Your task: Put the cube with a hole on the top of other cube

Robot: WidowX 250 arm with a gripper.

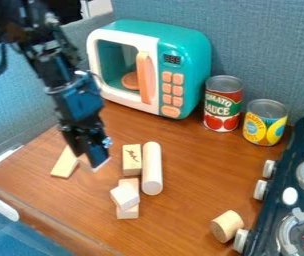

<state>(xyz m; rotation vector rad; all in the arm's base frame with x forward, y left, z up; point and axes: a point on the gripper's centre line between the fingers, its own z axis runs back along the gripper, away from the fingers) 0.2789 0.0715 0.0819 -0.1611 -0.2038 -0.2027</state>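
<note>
Plank (65, 163): lying left.
Pincer (96, 160): hanging beside it; apart or together, there's no telling.
Pale block (124, 196): sitting askew on a wooden block (128, 214); if that's the holed cube, only straightening is remaining!
Surface (185, 210): carrying a toy microwave (183, 52), short cylinder (227, 226) and two cans (223, 104).
Stove (295, 175): edging the right.

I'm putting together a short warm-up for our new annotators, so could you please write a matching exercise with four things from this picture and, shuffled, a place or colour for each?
1. toy microwave
2. long wooden cylinder
3. short wooden cylinder
4. red can

A. beside a stove knob
B. between the toy microwave and the yellow can
C. teal and white
D. beside the block with a dark mark

Pairs: 1-C, 2-D, 3-A, 4-B
</note>
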